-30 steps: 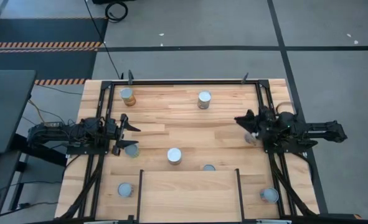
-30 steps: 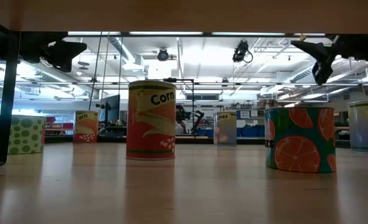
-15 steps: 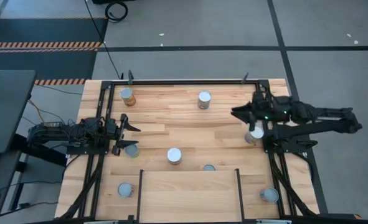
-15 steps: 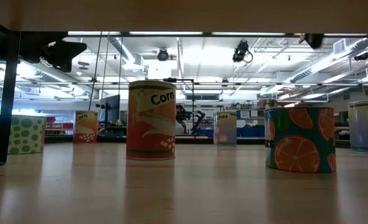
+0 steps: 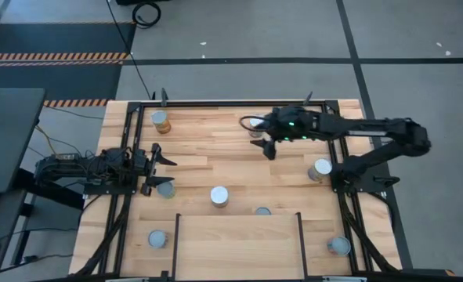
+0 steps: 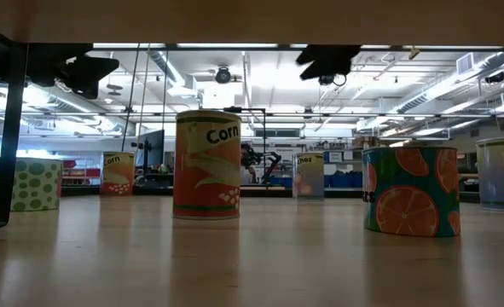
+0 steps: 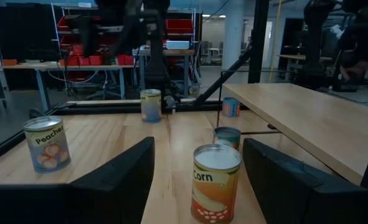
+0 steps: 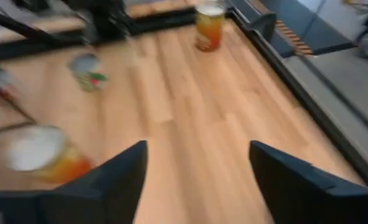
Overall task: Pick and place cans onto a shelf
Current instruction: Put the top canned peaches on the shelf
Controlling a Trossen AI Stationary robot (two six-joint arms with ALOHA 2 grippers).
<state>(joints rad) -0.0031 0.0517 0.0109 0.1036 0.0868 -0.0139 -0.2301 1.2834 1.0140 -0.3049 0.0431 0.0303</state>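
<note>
Several cans stand upright on the wooden table: one at the far left, one by the right rail, a Corn can in the middle, a low can beside it, and others nearer. The shelf is the small board with black side rails at the near edge. My right gripper is open above the far-centre can, which it partly hides; the right wrist view shows only table between the fingers. My left gripper is open at the left rail, facing the Corn can.
A black frame runs around the table's far and side edges. A can stands just under my left gripper. Two more cans stand at the near left and near right. Bare wood lies between the far cans.
My right gripper has swung from the table's right edge toward the left and the far edge, and now hangs above the far-centre can. The can by the right rail, which the arm covered before, now shows.
</note>
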